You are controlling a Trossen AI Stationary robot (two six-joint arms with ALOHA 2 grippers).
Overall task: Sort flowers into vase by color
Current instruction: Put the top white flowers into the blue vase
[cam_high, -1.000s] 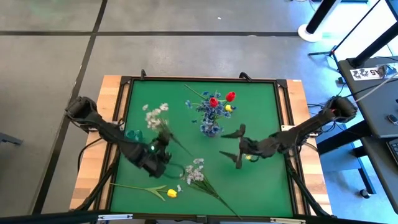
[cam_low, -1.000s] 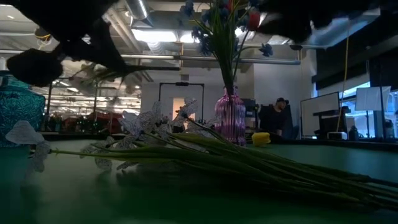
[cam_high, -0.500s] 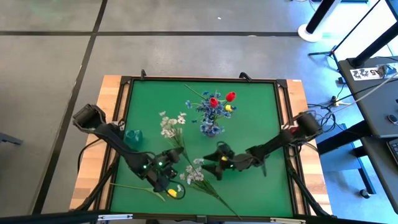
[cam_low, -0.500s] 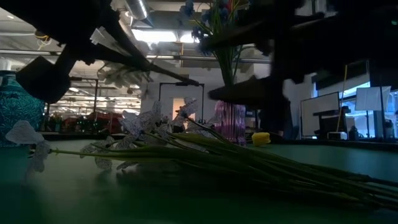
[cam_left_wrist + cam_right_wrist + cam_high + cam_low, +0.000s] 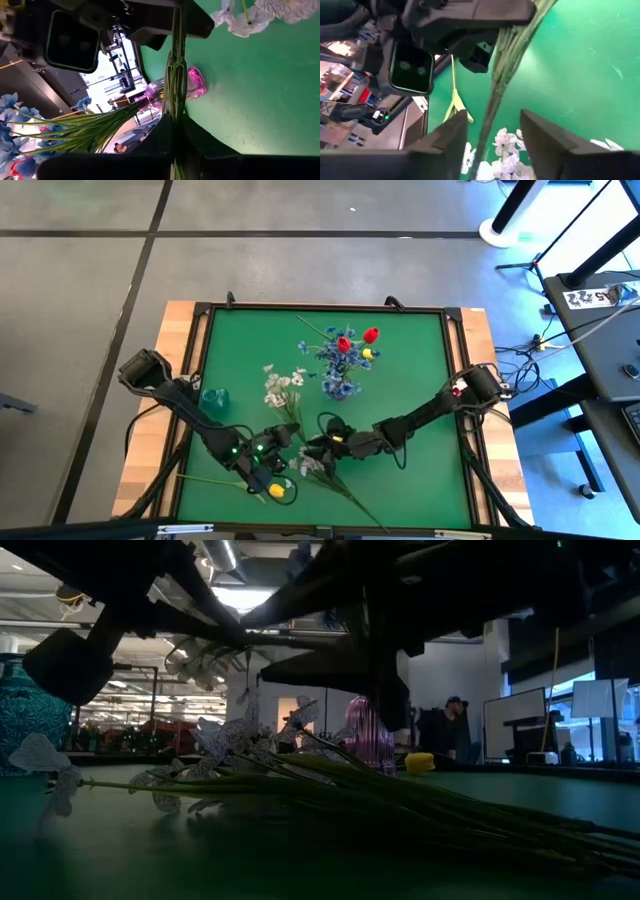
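Green surface, wooden border, seen from above.

Far left: small teal vase standing near the left edge, beside the left arm.

Front left: yellow tulip lying flat on the surface, stem running off to the left.

Left pincer low over the front centre, clamped shut on the stems of a white spray; its blossoms are lifted and point toward the back of the surface. In the left wrist view the bundled green stems pass straight between the closed fingers.

A second white spray lies on the surface just in front of the two pincers, its stems trailing toward the front right.

Right pincer is directly opposite the left one, very close. In its wrist view the two fingers stand apart on either side of the same stem bundle, not pressed on it.

Behind them, centre: pink vase upright, holding blue blossoms, two red tulips and one yellow bloom.

No legible writing or labels on any task item.
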